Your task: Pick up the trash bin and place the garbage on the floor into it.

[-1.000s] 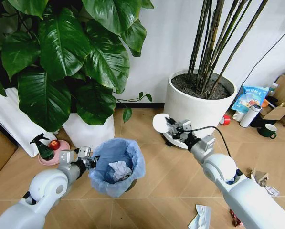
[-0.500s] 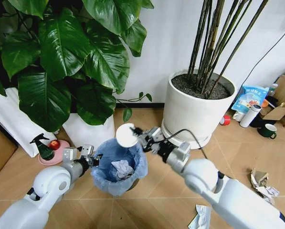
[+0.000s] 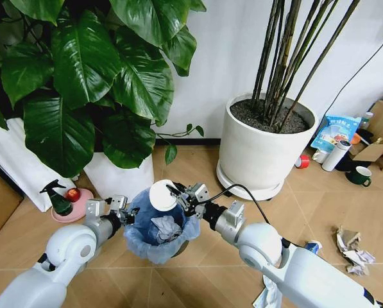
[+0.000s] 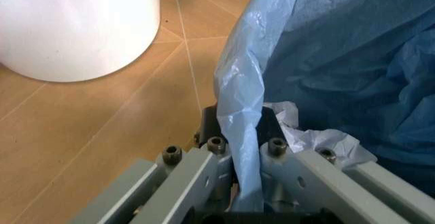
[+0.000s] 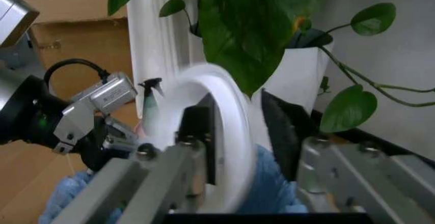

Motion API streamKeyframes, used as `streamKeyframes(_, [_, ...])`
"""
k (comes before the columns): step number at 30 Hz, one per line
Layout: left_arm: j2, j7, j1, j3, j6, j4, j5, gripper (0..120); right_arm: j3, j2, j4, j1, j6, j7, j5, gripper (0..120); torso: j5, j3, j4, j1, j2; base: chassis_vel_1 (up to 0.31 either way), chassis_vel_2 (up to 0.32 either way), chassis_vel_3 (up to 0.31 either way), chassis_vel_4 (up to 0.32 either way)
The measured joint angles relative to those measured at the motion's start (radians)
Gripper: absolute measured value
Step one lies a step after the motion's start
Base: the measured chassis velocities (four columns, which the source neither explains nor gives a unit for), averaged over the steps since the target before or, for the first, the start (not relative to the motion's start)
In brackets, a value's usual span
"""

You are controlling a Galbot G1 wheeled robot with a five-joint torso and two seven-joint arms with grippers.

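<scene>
**A:** Hovering where, exactly, is the white disc (image 3: 161, 195)?

**B:** Low and centre in the head view, directly over the mouth of the trash bin (image 3: 136, 239), toward its far rim. The right gripper (image 3: 176, 195) is letting go of the disc, its flat face turned toward the camera, so the release should drop it straight down onto the crumpled tissue (image 3: 166, 226) already inside.

**A:** And the bin itself?

**B:** The left gripper (image 3: 125, 210) is clamped on its near-left rim, lower left of centre. The right arm is the one above the opening.

**A:** What do the wrist cameras add?

**B:** The left wrist view shows the fingers (image 4: 193, 169) pinching the blue bag (image 4: 243, 107) and dark rim between them, with a white plant pot (image 4: 75, 25) behind. The right wrist view shows the disc (image 5: 227, 132) coming loose between opening jaws, with the left gripper (image 5: 102, 102) beyond it.
</scene>
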Motion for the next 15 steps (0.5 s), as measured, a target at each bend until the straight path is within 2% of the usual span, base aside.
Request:
streamKeyframes(1, [0.0, 0.0, 0.0, 0.0, 0.0, 0.0, 0.0, 0, 0.0, 0.0, 0.0, 0.0, 0.0, 0.0, 0.0, 26, 0.0, 0.0, 0.0, 0.0, 0.0, 0.0, 0.0, 0.0, 0.0])
streamKeyframes(4, [0.003, 0.0, 0.002, -0.005, 0.0, -0.003, 0.0, 0, -0.007, -0.003, -0.004, 0.002, 0.0, 0.0, 0.002, 41, 0.0, 0.0, 0.0, 0.0, 0.0, 0.0, 0.0, 0.0, 0.0])
streamKeyframes(6, [0.003, 0.0, 0.002, -0.005, 0.0, -0.004, 0.0, 0, -0.007, -0.003, -0.005, 0.002, 0.0, 0.001, 0.003, 45, 0.0, 0.0, 0.0, 0.0, 0.0, 0.0, 0.0, 0.0, 0.0])
streamKeyframes(9, [0.003, 0.0, 0.002, -0.007, 0.0, -0.005, 0.0, 0, -0.007, -0.003, -0.007, -0.001, -0.002, 0.003, 0.005, 58, 0.0, 0.0, 0.0, 0.0, 0.0, 0.0, 0.0, 0.0, 0.0])
streamKeyframes(10, [0.003, 0.0, 0.002, -0.007, 0.0, -0.005, 0.0, 0, -0.007, -0.003, -0.007, -0.001, -0.002, 0.003, 0.005, 58, 0.0, 0.0, 0.0, 0.0, 0.0, 0.0, 0.0, 0.0, 0.0])
streamKeyframes(14, [0.001, 0.0, 0.004, -0.008, -0.001, -0.007, 0.0, 0, -0.005, -0.003, -0.007, -0.003, -0.004, 0.007, 0.006, 79, 0.0, 0.0, 0.0, 0.0, 0.0, 0.0, 0.0, 0.0, 0.0])
streamKeyframes(15, [0.001, 0.0, 0.004, -0.008, -0.001, -0.007, 0.0, 0, -0.005, -0.003, -0.007, -0.003, -0.004, 0.007, 0.006, 79, 0.0, 0.0, 0.0, 0.0, 0.0, 0.0, 0.0, 0.0, 0.0])
